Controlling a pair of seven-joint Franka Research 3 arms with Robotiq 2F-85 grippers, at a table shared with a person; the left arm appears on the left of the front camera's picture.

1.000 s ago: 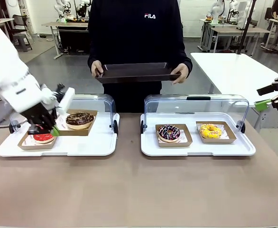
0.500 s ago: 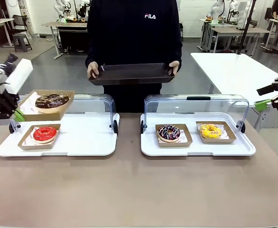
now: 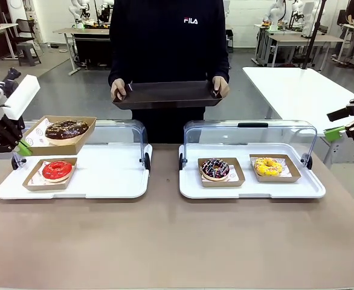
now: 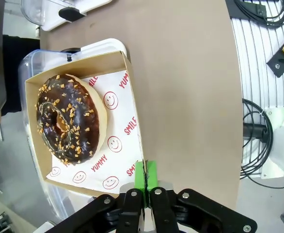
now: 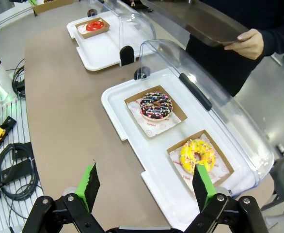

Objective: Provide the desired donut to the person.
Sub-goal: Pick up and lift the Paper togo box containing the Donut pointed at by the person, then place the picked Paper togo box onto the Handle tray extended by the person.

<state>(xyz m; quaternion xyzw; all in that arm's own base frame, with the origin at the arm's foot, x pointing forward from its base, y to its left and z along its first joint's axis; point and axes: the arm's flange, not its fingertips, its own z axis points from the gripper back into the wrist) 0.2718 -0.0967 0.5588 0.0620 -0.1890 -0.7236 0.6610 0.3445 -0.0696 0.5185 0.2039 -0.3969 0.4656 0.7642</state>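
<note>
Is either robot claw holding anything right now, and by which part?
The left claw pinches a side wall of the brown cardboard tray carrying the nut-sprinkled chocolate donut. The right claw holds nothing.

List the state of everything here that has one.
left claw, shut on edge of chocolate donut box
chocolate donut box, held above the left tray
right claw, open, holding nothing
left lid, swung open
right lid, swung open
dark tray, held out by the person
</note>
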